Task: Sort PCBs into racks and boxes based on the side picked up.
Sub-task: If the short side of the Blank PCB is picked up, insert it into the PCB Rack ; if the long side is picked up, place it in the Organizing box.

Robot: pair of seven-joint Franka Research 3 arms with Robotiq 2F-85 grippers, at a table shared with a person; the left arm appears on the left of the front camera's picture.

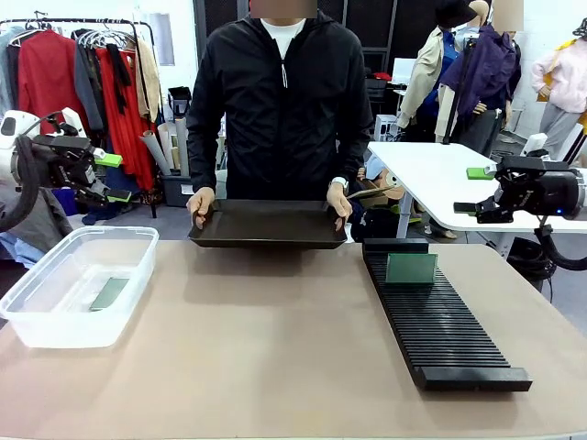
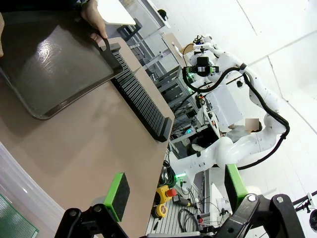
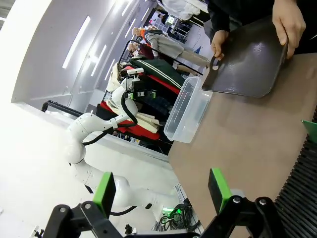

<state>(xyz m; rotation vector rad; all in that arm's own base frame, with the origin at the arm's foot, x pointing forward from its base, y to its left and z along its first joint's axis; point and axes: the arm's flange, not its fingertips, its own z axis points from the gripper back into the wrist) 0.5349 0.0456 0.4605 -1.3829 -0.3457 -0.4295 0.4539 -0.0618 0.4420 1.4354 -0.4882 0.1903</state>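
At the table's left stands a clear box (image 1: 55, 321) with one green PCB (image 1: 110, 293) lying flat in it. Another PCB (image 1: 410, 268) stands upright in a far slot of the long black rack (image 1: 449, 339) on the right. My left gripper (image 1: 115, 178) hangs open off the table's left side, above and behind the box. My right gripper (image 1: 472, 191) is open too, raised off the right side beyond the rack. The left wrist view shows its open gripper (image 2: 176, 191), the rack (image 2: 141, 101) and a PCB corner (image 2: 15, 223). The right wrist view shows its open gripper (image 3: 161, 191), the box (image 3: 188, 109) and the rack's PCB (image 3: 311, 130).
A person stands at the far side holding a shallow black tray (image 1: 266, 240) by both ends at the table's far edge, with a hand (image 1: 200, 203) on each side. The tray (image 2: 54, 59) looks bare inside. Bare brown tabletop lies between box and rack.
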